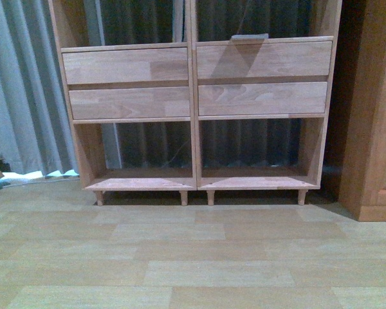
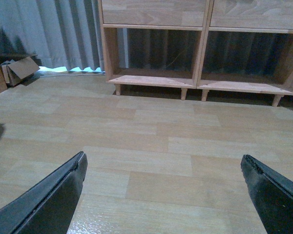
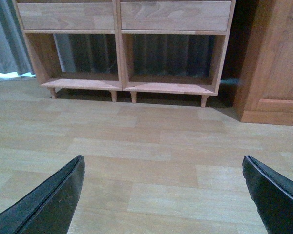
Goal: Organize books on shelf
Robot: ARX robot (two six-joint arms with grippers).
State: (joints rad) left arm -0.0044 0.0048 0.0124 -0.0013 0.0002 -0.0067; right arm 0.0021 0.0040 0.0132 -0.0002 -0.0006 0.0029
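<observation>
Grey curtain (image 1: 26, 84) hangs left of the shelf (image 1: 193, 96), with a cardboard box (image 2: 19, 70) at its foot. The shelf is pale wood in two columns, each with two drawer fronts above an open lower compartment; no book shows in either lower compartment. On the floor (image 1: 193, 257) side of the shelf, the left gripper (image 2: 162, 157) is released, fingers spread wide with nothing between them, facing the shelf's left column. The right gripper (image 3: 162, 158) is likewise released and unloaded, facing the right column. No book can be identified with certainty. A thin grey strip (image 1: 249, 37) lies flat on the ledge above the shelf's right-hand drawers, its long axis running across the shelf front. If it is a book, it lies ahead of and above both grippers, with the right arm judged nearer. A darker cabinet (image 1: 376, 109) stands right of the shelf.
</observation>
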